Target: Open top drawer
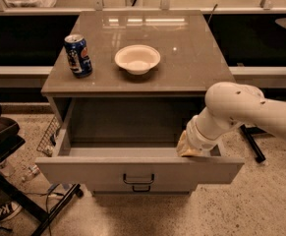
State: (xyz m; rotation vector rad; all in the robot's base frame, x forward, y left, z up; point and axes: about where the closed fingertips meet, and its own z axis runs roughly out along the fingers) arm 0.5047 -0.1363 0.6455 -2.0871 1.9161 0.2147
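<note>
The top drawer (pixel 137 168) of the grey-beige cabinet stands pulled far out, its plain grey interior showing and nothing in it. Its small dark bail handle (pixel 138 180) sits at the centre of the flat front. A second dark handle (pixel 141 188) of a lower drawer peeks out just below. My white arm comes in from the right, and my gripper (pixel 187 147) reaches down into the drawer's right front corner, behind the front panel. The fingertips are hidden by the wrist and the drawer front.
On the cabinet top (pixel 191 58) stand a blue soda can (pixel 78 55) at the left and a white bowl (pixel 137 59) in the middle. A dark chair or cart (pixel 0 141) stands at the left. A dark stand leg (pixel 253 144) lies at the right on the speckled floor.
</note>
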